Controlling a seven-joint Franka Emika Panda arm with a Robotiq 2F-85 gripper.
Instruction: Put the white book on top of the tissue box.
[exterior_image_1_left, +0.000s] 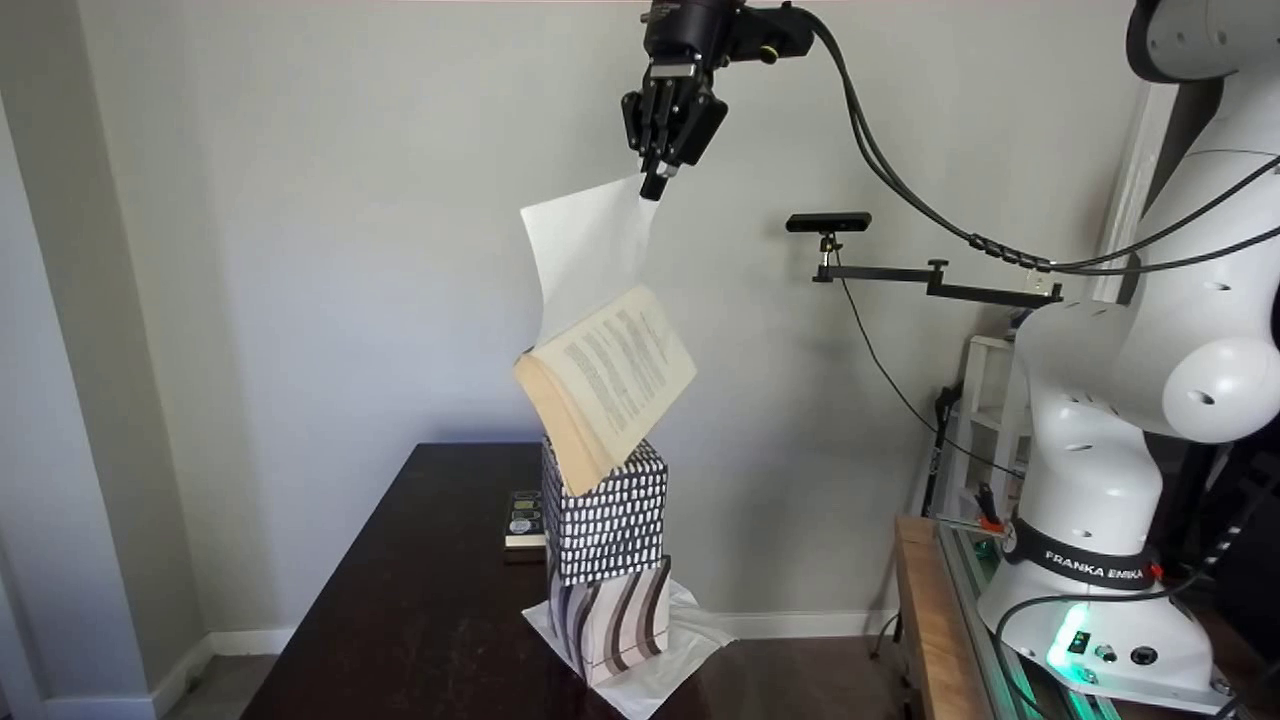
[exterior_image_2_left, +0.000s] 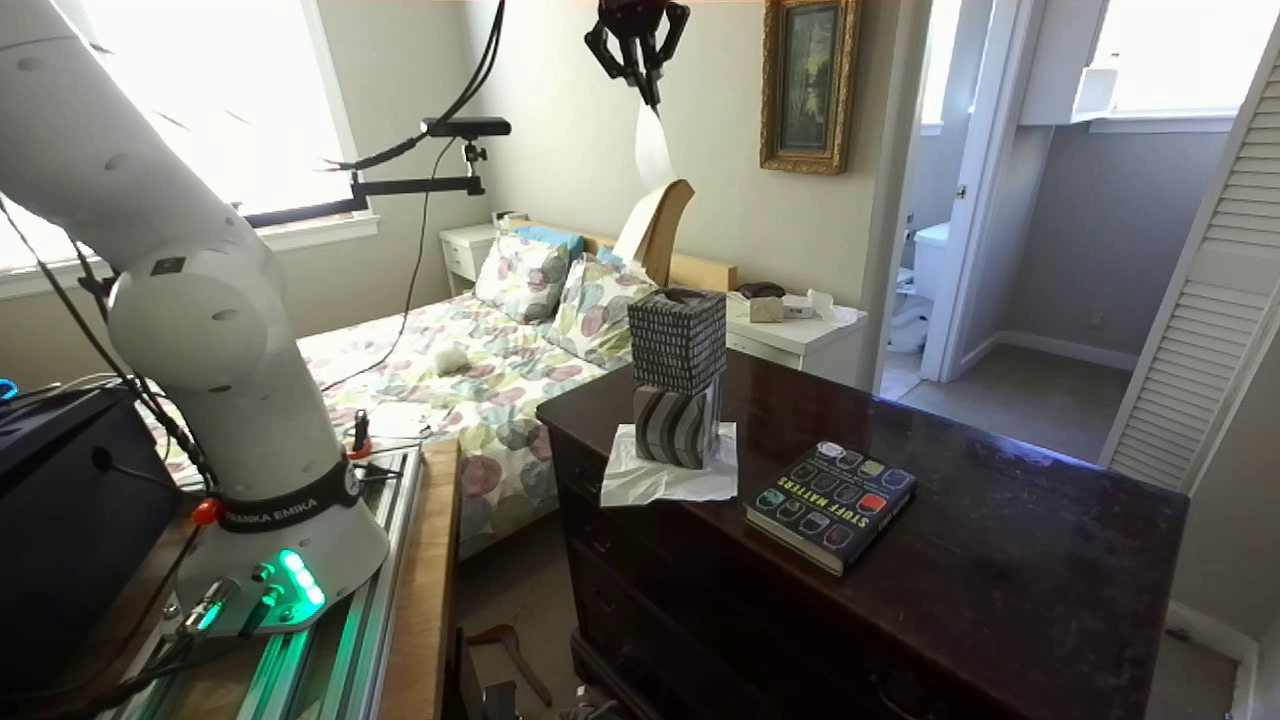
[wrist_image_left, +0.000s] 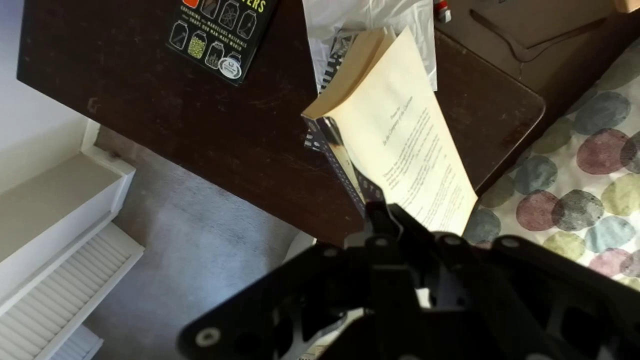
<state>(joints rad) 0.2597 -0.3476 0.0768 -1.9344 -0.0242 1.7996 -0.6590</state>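
white book (exterior_image_1_left: 622, 385) hangs open in the air, held by its cover (exterior_image_1_left: 590, 250) alone: the claw (exterior_image_1_left: 656, 182) is clenched on one corner of that cover, and the block of pages (wrist_image_left: 415, 145) dangles below it, tilted. the tissue box (exterior_image_2_left: 680, 345) stands upright on a second patterned box, which stands on a crumpled white sheet (exterior_image_2_left: 650, 482) on the dark dresser (exterior_image_2_left: 1000, 570), with a dark-covered book (exterior_image_2_left: 832, 505) lying near it.

in an exterior view the lowest corner of the pages crosses in front of the top of the box; whether it touches, i cannot tell. in the wrist view the pages hide much of the box, so they seem to be nearly over it, or a little to one side.

i judge that the carry is close to its end and the placing is not yet done. the next move likely calls for a small sideways shift, to bring the pages squarely over the box, then a slow descent so that the lower edge lands first and the block can lie down on the top. with only the cover gripped, the pages are free to swing, so i would expect a hurried drop to end crooked, or to nudge the tall box over. the claw should probably travel across as it comes down, folding the cover onto the pages, and let go only once the book rests by itself.
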